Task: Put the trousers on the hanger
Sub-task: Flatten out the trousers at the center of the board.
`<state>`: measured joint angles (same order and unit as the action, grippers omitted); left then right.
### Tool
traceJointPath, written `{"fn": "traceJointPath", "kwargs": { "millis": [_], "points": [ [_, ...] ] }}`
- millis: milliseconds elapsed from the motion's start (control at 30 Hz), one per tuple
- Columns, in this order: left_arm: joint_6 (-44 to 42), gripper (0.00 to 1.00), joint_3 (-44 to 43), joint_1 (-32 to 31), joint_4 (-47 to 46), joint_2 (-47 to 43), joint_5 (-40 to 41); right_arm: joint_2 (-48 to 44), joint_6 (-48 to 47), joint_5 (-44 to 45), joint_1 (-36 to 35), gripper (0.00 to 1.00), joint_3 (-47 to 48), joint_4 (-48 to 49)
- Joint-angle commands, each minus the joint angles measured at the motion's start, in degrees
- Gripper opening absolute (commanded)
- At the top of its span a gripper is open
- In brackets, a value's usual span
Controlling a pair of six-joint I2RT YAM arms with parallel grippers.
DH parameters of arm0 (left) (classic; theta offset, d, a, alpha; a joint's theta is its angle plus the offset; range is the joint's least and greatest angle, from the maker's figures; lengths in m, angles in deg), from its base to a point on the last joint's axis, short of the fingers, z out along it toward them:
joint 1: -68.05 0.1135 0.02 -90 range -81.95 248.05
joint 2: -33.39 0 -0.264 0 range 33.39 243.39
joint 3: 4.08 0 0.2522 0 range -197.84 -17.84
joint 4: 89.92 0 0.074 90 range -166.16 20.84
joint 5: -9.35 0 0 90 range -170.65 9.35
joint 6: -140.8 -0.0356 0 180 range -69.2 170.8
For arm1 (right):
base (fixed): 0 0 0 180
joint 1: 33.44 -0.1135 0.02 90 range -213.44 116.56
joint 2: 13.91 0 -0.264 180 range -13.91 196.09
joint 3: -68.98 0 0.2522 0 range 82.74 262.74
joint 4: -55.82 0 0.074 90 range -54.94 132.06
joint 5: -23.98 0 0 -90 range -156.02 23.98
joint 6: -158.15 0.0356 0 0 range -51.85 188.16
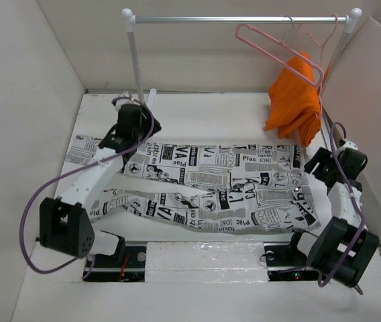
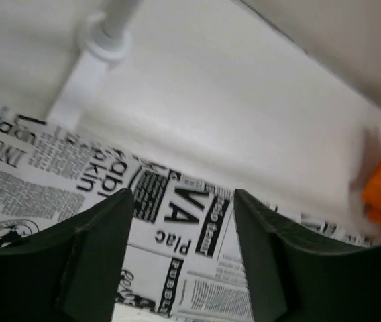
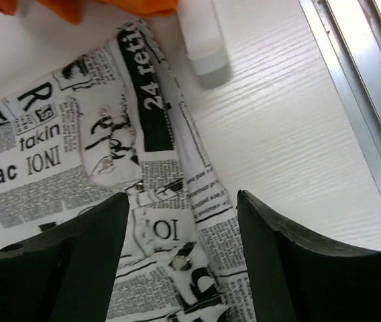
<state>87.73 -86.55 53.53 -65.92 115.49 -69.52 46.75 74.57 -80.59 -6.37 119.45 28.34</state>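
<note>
The newsprint trousers point(image 1: 210, 184) lie flat across the table, legs to the left, waist to the right. The pale pink hanger point(image 1: 278, 47) hangs tilted on the rail at the back right. My left gripper point(image 1: 129, 137) is open above the trousers' upper leg point(image 2: 177, 221), nothing between its fingers point(image 2: 90, 255). My right gripper point(image 1: 324, 164) is open over the waist edge point(image 3: 177, 221) at the right, empty; its fingers point(image 3: 291, 268) are still above the waistband.
An orange cloth point(image 1: 294, 100) hangs on a redder hanger point(image 1: 321, 37) from the white rail point(image 1: 237, 19); its left post point(image 1: 135, 67) stands behind my left gripper. Its foot shows in the left wrist view point(image 2: 86, 74). White walls close in on both sides.
</note>
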Motion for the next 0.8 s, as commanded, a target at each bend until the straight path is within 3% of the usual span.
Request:
{"fn": "traceJointPath", "kwargs": {
  "millis": [0,67,100,300,467,667,733,767],
  "points": [
    [0.16,0.54,12.67,-1.03,-6.34,-6.93,-5.93,4.53,-2.98,-9.68,4.04,0.71,-2.33,12.63],
    [0.60,0.41,17.10,-1.03,-7.69,-9.85,-9.54,11.44,-2.81,-14.94,5.36,0.73,-2.61,16.69],
    [0.43,0.40,20.51,-1.03,-8.21,-12.21,-10.34,14.37,-3.33,-17.14,5.88,0.74,-0.43,15.49],
    [-2.39,0.39,24.50,-1.03,-5.50,-17.33,-10.25,28.00,-5.71,-19.88,5.28,0.73,3.54,13.98],
    [-2.38,0.39,24.15,-1.03,-4.88,-18.56,-10.44,30.12,-4.92,-21.46,3.52,0.64,3.46,15.64],
    [-2.21,0.40,23.18,-1.03,-5.32,-17.60,-10.78,32.94,-3.60,-27.00,2.99,0.31,3.72,18.11],
    [-2.21,0.40,23.18,-1.03,-5.32,-17.24,-10.87,32.16,-3.25,-27.18,2.99,0.11,3.81,18.29],
    [-2.21,0.40,23.09,-1.03,-5.32,-16.98,-10.79,31.37,-3.16,-27.27,2.99,0.05,3.90,18.29]
  ]
}}
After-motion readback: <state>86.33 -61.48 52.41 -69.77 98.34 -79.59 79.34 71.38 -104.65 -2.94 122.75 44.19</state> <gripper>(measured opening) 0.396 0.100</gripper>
